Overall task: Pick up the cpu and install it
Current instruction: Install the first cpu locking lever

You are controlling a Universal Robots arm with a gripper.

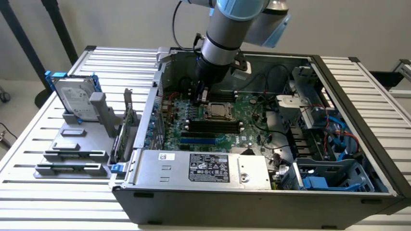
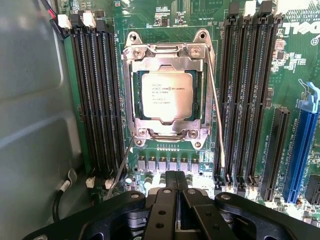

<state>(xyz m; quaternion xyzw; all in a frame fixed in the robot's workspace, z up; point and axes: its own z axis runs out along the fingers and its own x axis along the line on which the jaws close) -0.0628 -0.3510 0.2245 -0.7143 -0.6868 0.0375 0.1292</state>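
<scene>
The cpu (image 2: 166, 95) is a silver-grey square chip lying flat in the socket on the green motherboard (image 2: 165, 20). A metal frame (image 2: 165, 52) sits around its edges, and a thin wire lever (image 2: 216, 110) runs along one side. In the exterior view the cpu (image 1: 220, 109) lies in the middle of the open computer case. My gripper (image 1: 204, 97) hangs just above the board, beside the socket towards the exterior view's left. In the wrist view the gripper (image 2: 175, 176) is shut with nothing between its fingers.
Black memory slots (image 2: 95, 95) flank the socket on both sides, and a blue slot (image 2: 302, 145) lies further out. The case wall (image 1: 157, 91), the power supply (image 1: 205, 166) and cables (image 1: 337, 127) hem in the board. A hard drive (image 1: 74, 98) stands in a grey holder at the exterior view's left.
</scene>
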